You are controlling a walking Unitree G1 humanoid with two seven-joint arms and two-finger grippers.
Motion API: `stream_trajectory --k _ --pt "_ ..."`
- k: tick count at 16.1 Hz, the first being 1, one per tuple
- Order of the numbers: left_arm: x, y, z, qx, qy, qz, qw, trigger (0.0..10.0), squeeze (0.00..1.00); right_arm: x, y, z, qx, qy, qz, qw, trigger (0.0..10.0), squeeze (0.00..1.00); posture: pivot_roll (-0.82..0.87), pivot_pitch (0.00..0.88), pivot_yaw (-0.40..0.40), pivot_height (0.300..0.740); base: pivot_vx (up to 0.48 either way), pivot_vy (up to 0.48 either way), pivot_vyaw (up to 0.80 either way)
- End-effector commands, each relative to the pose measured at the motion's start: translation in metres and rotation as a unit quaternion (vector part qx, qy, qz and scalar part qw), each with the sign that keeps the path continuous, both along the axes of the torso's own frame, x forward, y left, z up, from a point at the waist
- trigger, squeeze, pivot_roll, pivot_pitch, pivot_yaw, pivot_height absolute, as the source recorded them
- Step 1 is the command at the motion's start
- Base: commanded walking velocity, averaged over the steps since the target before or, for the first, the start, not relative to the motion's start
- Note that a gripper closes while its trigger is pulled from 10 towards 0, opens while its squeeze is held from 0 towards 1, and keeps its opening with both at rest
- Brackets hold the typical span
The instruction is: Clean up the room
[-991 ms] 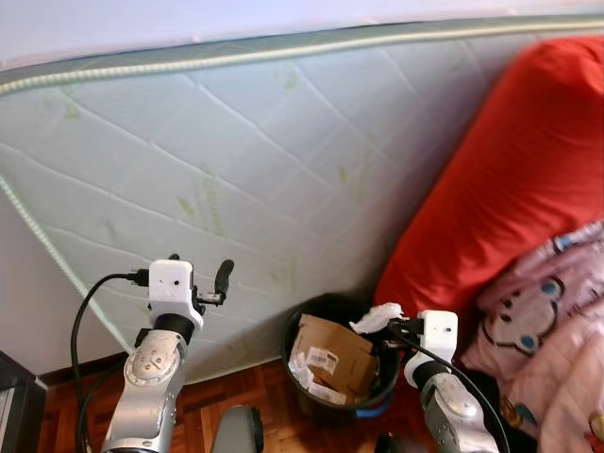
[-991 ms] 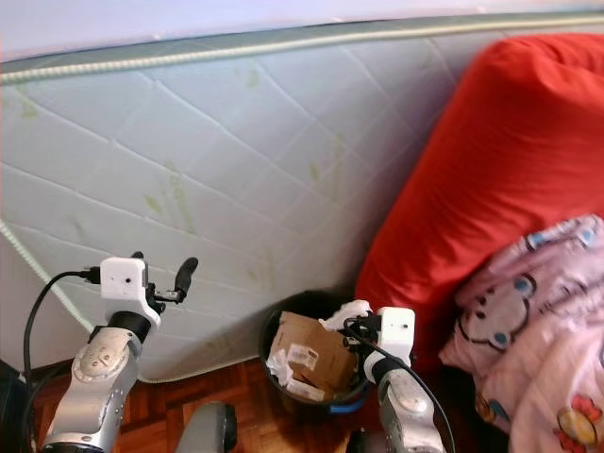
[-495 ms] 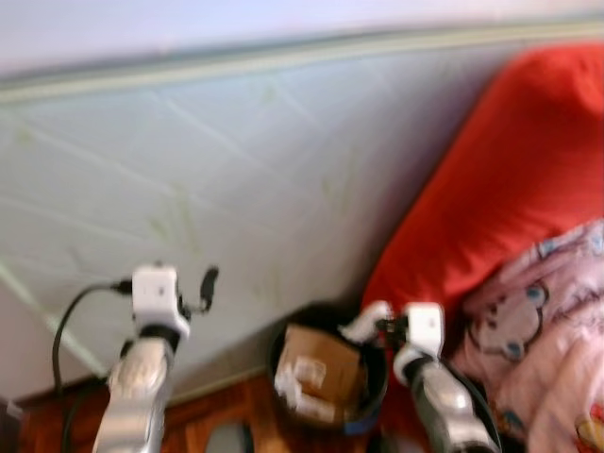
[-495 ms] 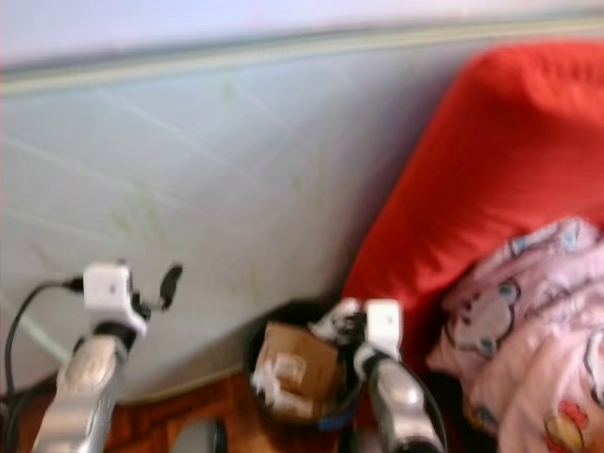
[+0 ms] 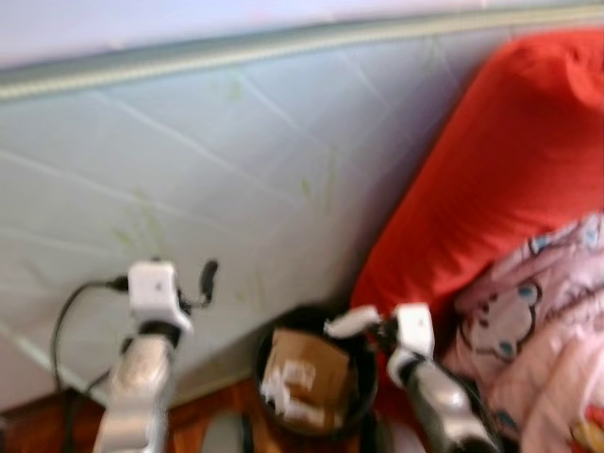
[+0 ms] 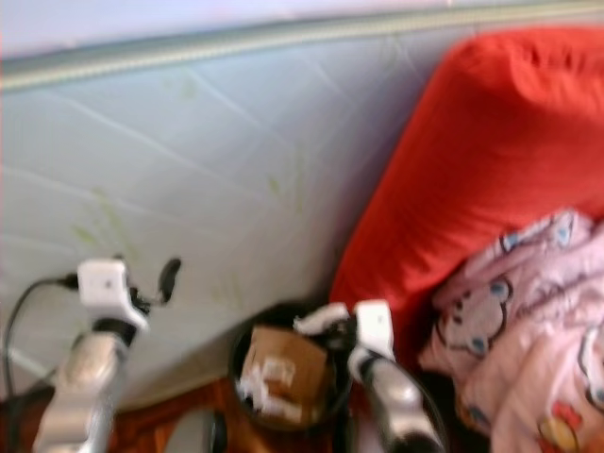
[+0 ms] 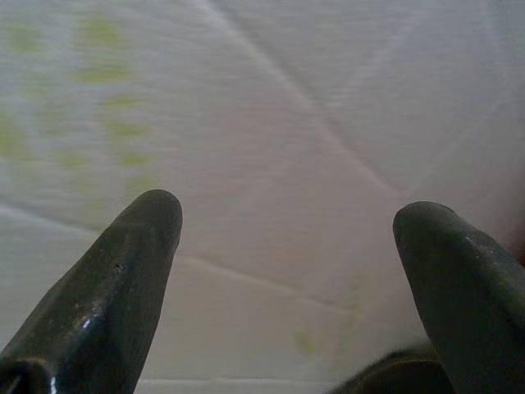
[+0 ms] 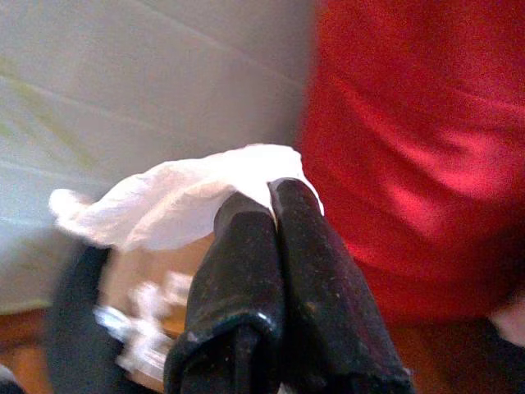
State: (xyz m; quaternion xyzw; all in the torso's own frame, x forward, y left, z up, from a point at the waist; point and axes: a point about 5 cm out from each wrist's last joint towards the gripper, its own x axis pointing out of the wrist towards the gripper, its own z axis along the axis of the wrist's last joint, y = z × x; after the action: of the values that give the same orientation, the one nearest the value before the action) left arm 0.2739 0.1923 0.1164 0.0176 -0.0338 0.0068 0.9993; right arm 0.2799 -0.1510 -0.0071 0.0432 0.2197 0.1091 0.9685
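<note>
tissue [image 8: 184, 197] in right gripper [image 8: 271, 205]

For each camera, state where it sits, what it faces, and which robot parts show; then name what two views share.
Left eye view: head camera, looking down at the mattress, black bin and red cushion; both arms show.
Right eye view: same scene, shifted sideways.
Left wrist view: along the open left gripper, facing the mattress.
Right wrist view: along the right gripper, shut on a white tissue above the bin.
Shared: right wrist and eye views both show tissue, bin and cushion.
</note>
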Motion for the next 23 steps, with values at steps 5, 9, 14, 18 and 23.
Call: stream_trajectory --k 5,9,14,18,23 --pt "-0.009 0.010 0.003 -0.009 0.003 0.015 1.000 10.0 0.00 0.001 0.015 -0.004 0.001 0.033 0.058 0.998 10.0 0.00 0.14 0.148 -0.055 0.608 0.164 0.000 0.00" --pt "-0.013 0.011 0.006 -0.008 -0.002 0.021 1.000 10.0 0.00 0.003 0.024 -0.005 0.013 0.048 0.057 0.997 10.0 0.00 0.17 0.164 -0.069 0.608 0.000 0.000 0.00" --pt "-0.017 0.011 0.011 -0.006 -0.009 0.030 0.999 10.0 0.00 0.011 0.042 0.001 0.039 0.054 0.065 0.996 10.0 0.00 0.20 0.182 -0.084 0.608 0.000 0.000 0.00" --pt "-0.019 0.012 0.015 -0.002 -0.014 0.031 0.999 10.0 0.00 0.022 0.053 0.012 0.068 0.045 0.052 0.995 10.0 0.00 0.21 0.203 -0.076 0.608 0.000 0.000 0.00" --pt "-0.019 0.012 0.017 0.000 -0.015 0.033 0.999 10.0 0.00 0.028 0.061 0.017 0.067 0.048 0.041 0.996 10.0 0.00 0.23 0.224 -0.080 0.608 0.000 0.000 0.00"
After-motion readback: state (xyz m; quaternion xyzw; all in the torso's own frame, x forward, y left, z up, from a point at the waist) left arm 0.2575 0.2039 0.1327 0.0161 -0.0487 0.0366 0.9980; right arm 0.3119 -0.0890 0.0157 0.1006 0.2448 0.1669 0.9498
